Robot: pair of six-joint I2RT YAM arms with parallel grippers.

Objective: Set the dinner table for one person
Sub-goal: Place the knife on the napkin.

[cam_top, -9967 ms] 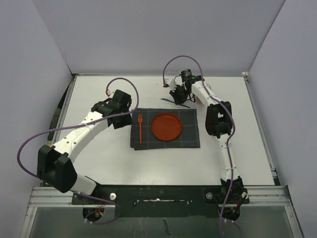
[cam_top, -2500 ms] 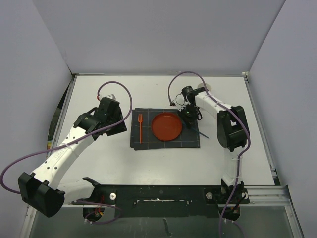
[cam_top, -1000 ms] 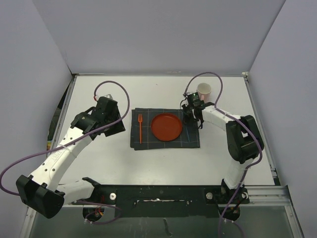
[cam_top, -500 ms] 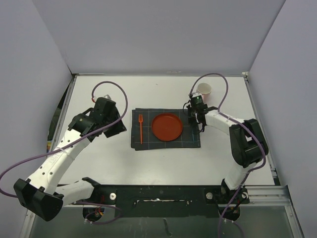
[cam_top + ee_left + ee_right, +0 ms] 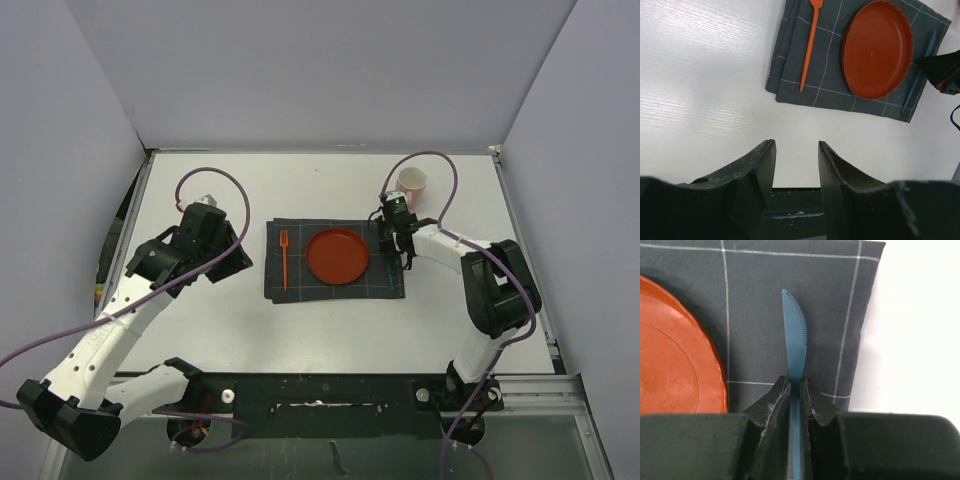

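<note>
A: Right side?
B: Right gripper is pinched tight on the blue knife at its handle. The blade lies over the dark mat, just right of the red plate.
A: Left side?
B: Left gripper is partly open with nothing between its fingers, above bare dinner table left of the mat.
A: Layout?
B: The table spans the enclosure floor, with the mat at its middle. An orange fork lies left of the plate. A cup stands past the mat's far right corner.
</note>
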